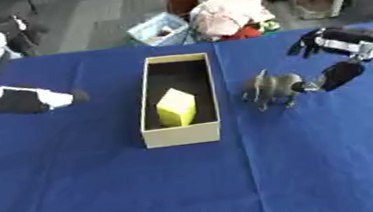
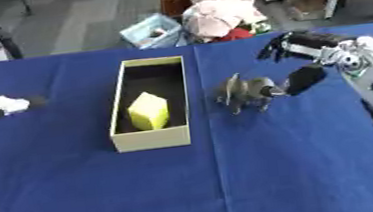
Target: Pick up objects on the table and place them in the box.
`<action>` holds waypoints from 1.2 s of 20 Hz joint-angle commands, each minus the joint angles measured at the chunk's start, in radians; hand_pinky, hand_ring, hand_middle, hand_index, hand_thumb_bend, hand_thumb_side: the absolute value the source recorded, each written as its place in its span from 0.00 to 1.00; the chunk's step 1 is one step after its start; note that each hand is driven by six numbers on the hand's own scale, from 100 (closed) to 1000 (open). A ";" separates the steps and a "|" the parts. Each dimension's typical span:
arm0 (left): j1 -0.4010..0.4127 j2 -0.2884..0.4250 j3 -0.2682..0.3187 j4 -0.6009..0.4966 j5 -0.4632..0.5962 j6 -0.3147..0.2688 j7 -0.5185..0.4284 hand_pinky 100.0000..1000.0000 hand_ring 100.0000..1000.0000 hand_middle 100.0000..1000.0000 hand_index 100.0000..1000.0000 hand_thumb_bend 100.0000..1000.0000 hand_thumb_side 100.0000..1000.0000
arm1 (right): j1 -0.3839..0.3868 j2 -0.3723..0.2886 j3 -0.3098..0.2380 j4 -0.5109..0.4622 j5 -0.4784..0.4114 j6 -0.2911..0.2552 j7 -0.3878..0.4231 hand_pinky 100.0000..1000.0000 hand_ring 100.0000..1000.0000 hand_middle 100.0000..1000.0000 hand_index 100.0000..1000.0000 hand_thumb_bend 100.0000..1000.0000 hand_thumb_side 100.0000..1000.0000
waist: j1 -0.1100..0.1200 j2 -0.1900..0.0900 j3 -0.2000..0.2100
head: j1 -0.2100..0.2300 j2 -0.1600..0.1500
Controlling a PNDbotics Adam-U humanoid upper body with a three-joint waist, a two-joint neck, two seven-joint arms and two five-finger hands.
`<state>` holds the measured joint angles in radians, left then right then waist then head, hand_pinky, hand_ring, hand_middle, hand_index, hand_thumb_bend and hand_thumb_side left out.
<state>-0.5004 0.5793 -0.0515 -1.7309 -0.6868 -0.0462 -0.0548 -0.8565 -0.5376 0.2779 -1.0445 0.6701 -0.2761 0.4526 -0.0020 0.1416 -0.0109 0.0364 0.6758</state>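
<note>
Beside the box (image 1: 182, 133), on its right, a grey toy animal (image 1: 269, 89) stands on the blue table (image 1: 320, 163). Right of the box too, the right hand (image 2: 306, 78) has its thumb close to the toy while its fingers (image 2: 273, 49) curl above it (not closed round it). Inside the box lies a yellow block (image 1: 176, 106). Left of the box, the left hand (image 1: 31, 100) is held above the table; its fingers cannot be made out.

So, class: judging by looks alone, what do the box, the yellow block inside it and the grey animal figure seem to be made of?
Box: probably cardboard; matte pale-tan walls, thin straight edges, dark inside.
Yellow block: unclear, perhaps foam or painted wood; flat faces, even matte colour, no shine.
Grey animal figure: likely moulded plastic or rubber; uniform dull grey, rounded shaped body. The right hand is close to it.
</note>
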 commanded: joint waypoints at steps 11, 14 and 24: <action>-0.010 0.005 0.010 -0.018 0.005 -0.005 -0.009 0.49 0.43 0.47 0.71 0.91 0.34 | -0.047 0.056 -0.044 0.122 0.084 -0.014 -0.036 0.74 0.69 0.71 0.81 0.35 0.37 | -0.003 -0.011 0.014 | -0.008 0.007; -0.010 0.005 0.010 -0.019 0.005 -0.005 -0.010 0.49 0.42 0.47 0.71 0.91 0.34 | -0.048 0.064 -0.050 0.140 0.095 -0.015 -0.044 0.73 0.69 0.70 0.81 0.34 0.36 | -0.003 -0.011 0.017 | -0.008 0.008; -0.010 0.001 0.007 -0.019 0.007 -0.007 -0.016 0.49 0.42 0.47 0.71 0.91 0.34 | -0.044 0.081 -0.056 0.175 0.131 -0.025 -0.060 0.73 0.64 0.63 0.77 0.33 0.35 | -0.004 -0.011 0.022 | -0.009 0.010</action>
<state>-0.4997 0.5644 -0.0517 -1.7331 -0.6832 -0.0528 -0.0690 -0.8798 -0.4429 0.2339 -0.8658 0.7914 -0.3012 0.3995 -0.0073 0.1434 0.0094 0.0303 0.6807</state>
